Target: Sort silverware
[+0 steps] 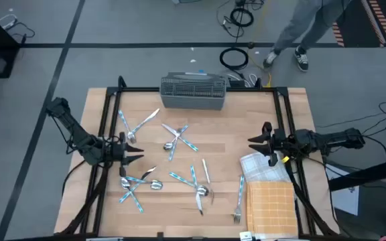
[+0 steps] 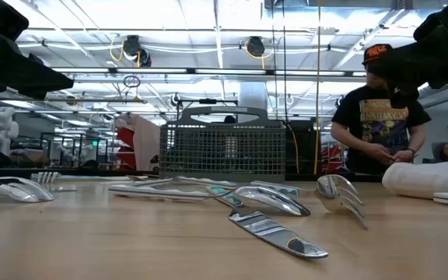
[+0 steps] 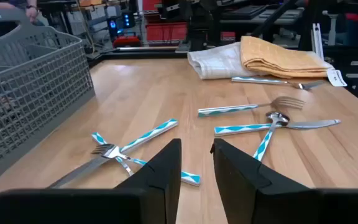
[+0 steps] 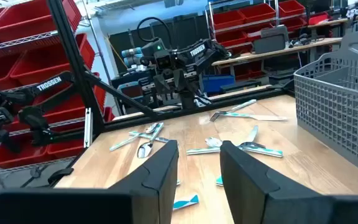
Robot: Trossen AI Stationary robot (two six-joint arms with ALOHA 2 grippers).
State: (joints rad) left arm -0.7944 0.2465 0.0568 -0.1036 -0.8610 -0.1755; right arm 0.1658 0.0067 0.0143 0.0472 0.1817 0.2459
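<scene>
On the table [image 1: 226,144], silverware [image 1: 179,137] lies scattered between 2 open grippers.

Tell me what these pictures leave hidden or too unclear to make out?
- Inside of the grey mesh caddy: the high view is too small to show it, and the low view shows only its wall.
- Exact count of the silverware: pieces overlap in piles in the high view.
- Part of the folded cloths: cut off by the high view's lower edge.
- Person behind the table: partly covered by a dark arm in the low view.
</scene>
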